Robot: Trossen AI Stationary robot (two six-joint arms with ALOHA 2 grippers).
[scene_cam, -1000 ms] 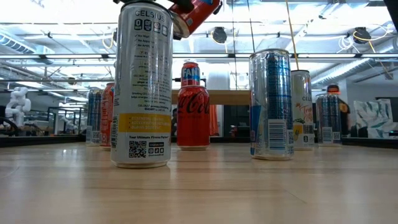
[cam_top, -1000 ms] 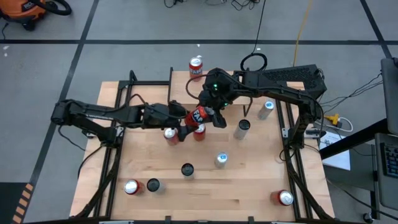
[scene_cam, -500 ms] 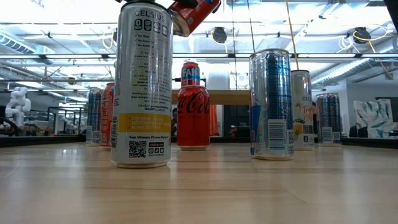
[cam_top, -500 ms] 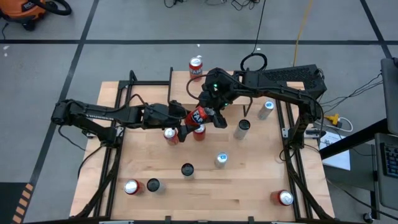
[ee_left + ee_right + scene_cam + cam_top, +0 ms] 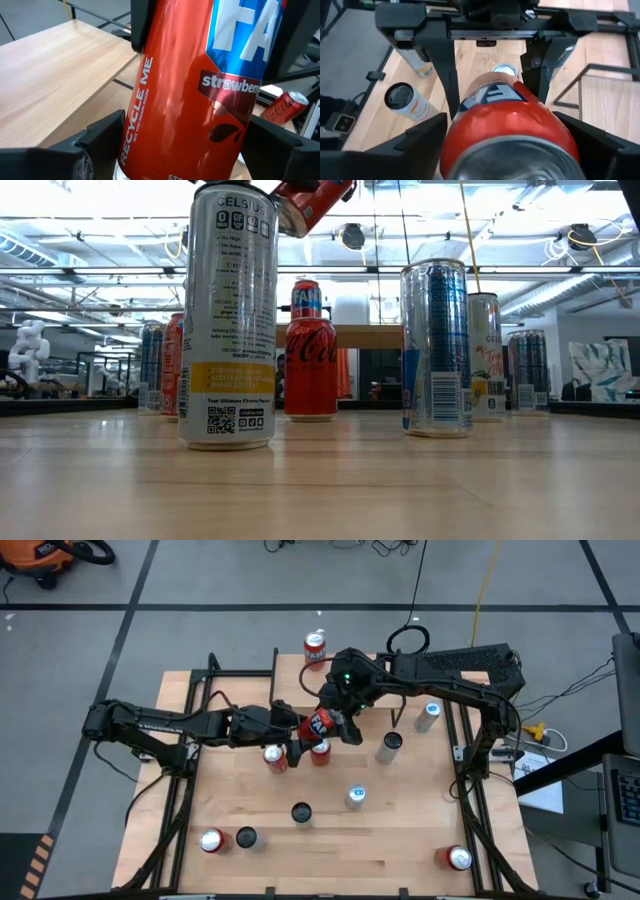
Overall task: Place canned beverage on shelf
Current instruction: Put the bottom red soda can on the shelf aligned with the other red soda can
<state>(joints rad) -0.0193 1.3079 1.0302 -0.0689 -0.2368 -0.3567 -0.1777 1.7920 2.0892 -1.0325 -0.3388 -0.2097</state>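
Mid-air handoff over surface centre: red can [image 5: 318,724] tilted, long axis running between my two hands. L hand [image 5: 297,741] fingers bracket base; R hand [image 5: 343,724] fingers flank top end. Firm grip either side? Can't tell. Shelf [image 5: 340,336] beyond, R arm nearer.

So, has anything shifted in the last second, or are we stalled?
Nothing visibly changed. The red Fanta can hangs tilted above the table, between the left claw and the right claw as before. The standing cans have not moved.
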